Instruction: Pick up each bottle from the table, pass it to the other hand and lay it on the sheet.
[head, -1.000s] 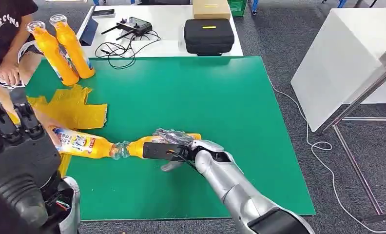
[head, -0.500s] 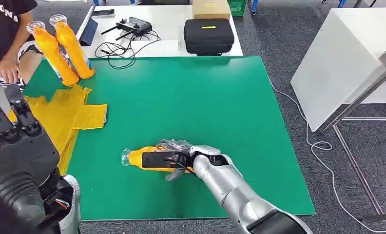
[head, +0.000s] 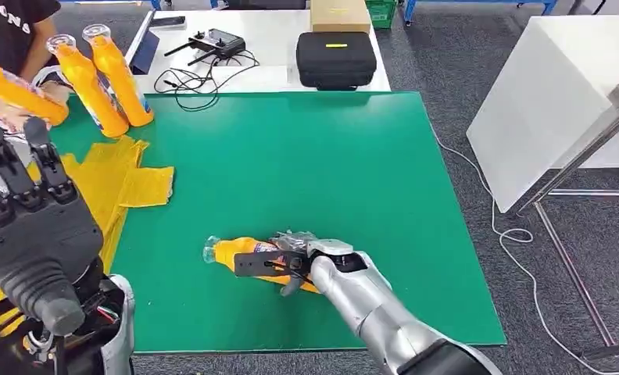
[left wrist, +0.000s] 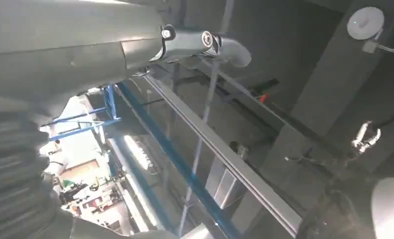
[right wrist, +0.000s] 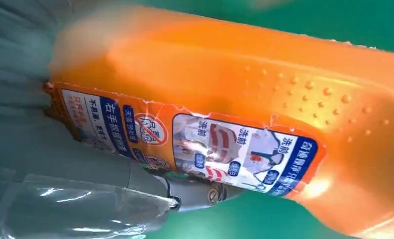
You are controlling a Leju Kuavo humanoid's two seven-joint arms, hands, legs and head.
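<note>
Bottle (right wrist: 245, 89) label: Chinese text, illegible

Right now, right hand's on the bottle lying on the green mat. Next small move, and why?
Probably lift it a little. The right hand is wrapped around the bottle, which lies on the green mat. The left hand waits raised on the side of the yellow sheet.

— What kind of place is it?
— A robot lab or test room, I think. The floor is grey carpet (head: 447, 47), and white tables (head: 275, 35) stand around a green mat (head: 306, 156).
— What else shows it?
— A remote controller (head: 212, 41) with loose cables (head: 189, 78), a black case (head: 335, 56), a cardboard box (head: 339, 14). A person (head: 13, 23) stands near.
</note>
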